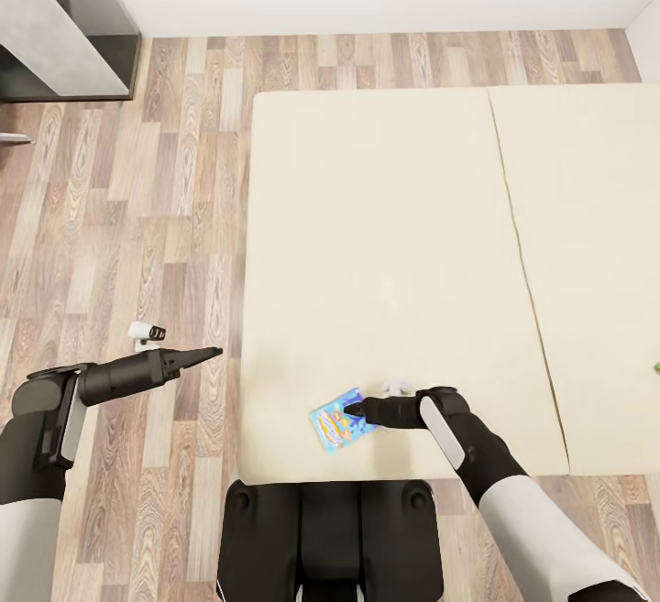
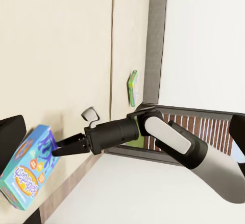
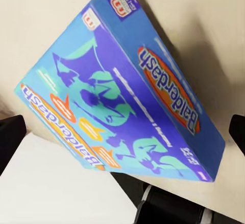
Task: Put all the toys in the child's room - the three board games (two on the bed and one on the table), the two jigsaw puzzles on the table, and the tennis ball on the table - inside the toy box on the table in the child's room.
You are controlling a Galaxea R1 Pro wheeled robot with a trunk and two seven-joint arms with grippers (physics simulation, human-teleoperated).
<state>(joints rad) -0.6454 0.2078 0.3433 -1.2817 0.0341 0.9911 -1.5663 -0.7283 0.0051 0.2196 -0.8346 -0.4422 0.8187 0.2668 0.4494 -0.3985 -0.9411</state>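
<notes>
One blue board game (image 1: 342,419) lies on bare beige bed (image 1: 385,217).

Saw blue board game (image 3: 122,88): purple silhouettes, teal shapes, orange ovals, white lettering. My arms white, both claws black: right claw (image 1: 353,410), left claw (image 1: 209,354). Bed (image 1: 385,245) plain beige. Floor (image 1: 137,199) brown-grey wood planks. Second game (image 2: 132,87) green-edged. Wall white.
</notes>
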